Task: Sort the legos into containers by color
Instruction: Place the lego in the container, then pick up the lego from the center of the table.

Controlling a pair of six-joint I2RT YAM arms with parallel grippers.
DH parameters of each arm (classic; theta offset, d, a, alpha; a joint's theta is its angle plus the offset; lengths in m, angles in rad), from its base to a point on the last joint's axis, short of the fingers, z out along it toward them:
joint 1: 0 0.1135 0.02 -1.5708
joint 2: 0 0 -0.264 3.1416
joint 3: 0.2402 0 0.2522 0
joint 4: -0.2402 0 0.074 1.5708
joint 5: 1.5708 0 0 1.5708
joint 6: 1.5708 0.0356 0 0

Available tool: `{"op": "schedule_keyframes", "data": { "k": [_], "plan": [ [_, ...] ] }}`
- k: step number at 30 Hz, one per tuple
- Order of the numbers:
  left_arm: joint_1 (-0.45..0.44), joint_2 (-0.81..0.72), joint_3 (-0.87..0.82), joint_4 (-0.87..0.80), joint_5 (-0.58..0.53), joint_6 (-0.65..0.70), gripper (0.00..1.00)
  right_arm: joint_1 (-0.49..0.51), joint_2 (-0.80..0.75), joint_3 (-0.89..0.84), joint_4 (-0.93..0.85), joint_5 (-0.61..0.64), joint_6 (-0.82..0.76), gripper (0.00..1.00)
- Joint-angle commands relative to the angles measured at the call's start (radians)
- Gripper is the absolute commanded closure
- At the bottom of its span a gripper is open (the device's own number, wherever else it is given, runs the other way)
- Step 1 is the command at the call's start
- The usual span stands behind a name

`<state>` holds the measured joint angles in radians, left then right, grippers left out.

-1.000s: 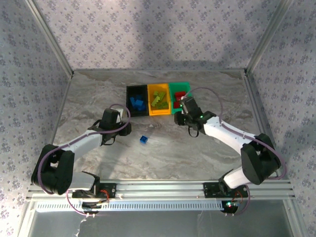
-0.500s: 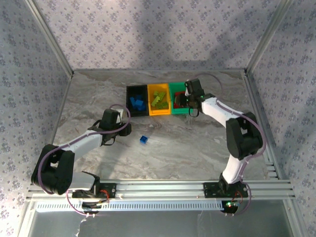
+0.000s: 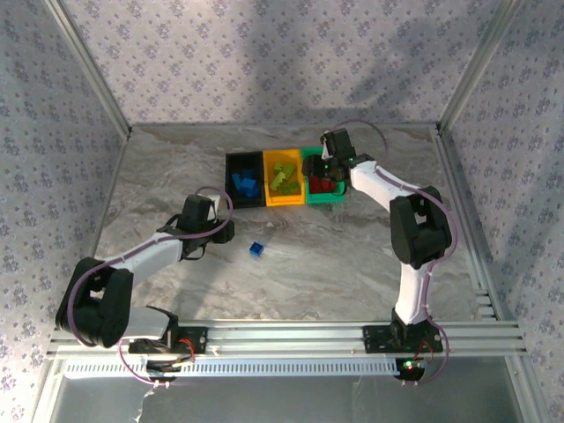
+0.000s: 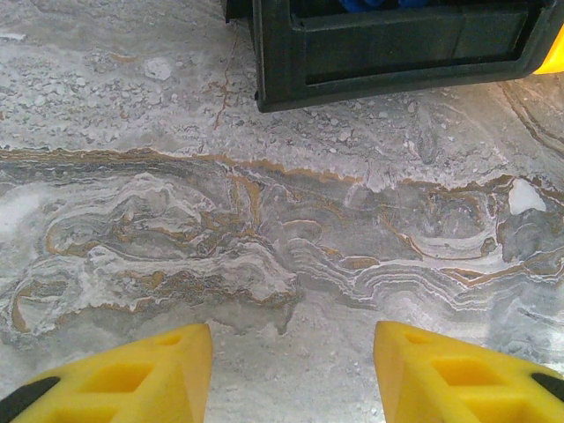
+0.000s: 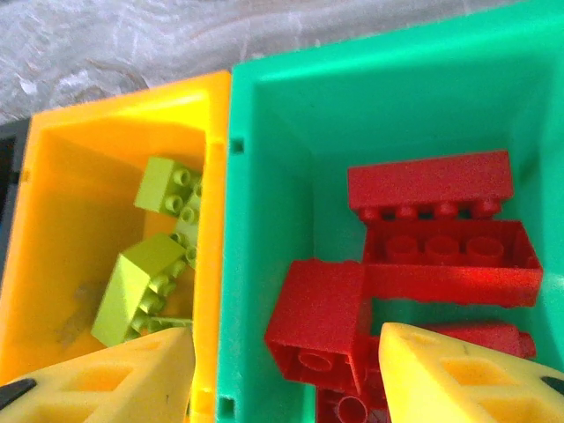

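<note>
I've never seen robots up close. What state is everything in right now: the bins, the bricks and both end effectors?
green bin, holds red bricks.
orange-yellow bin, holds yellow-green bricks.
black bin, holds blue bricks.
loose blue brick, lying on table, unsorted.
left end effector, open, empty, above bare table.
right end effector, open, holding nothing, over green bin.
</note>
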<state>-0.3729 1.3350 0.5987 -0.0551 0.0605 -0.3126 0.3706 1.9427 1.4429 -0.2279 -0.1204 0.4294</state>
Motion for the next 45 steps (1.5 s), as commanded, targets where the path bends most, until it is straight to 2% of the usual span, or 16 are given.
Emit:
{"op": "schedule_keyframes", "data": {
  "k": [1,9,16,29,35,45],
  "plan": [
    [0.005,-0.001,0.004,0.013,0.02,0.006,0.49,-0.01,-0.069,-0.051,-0.019,0.004,-0.016,0.41],
    [0.005,0.016,0.007,0.028,0.047,0.005,0.48,-0.006,-0.195,-0.212,-0.014,0.032,-0.065,0.4],
    [0.004,0.033,0.012,0.04,0.056,0.004,0.48,-0.003,-0.379,-0.433,0.03,0.129,-0.102,0.39],
    [-0.026,0.046,0.006,0.061,0.107,0.019,0.48,-0.023,-0.553,-0.631,0.05,0.207,-0.177,0.38],
    [-0.113,0.036,0.018,0.022,0.125,0.027,0.47,-0.024,-0.6,-0.736,0.157,0.218,-0.157,0.38],
    [-0.265,0.09,0.122,-0.118,0.031,0.047,0.46,-0.01,-0.637,-0.773,0.175,0.217,-0.146,0.38]
  ]
}}
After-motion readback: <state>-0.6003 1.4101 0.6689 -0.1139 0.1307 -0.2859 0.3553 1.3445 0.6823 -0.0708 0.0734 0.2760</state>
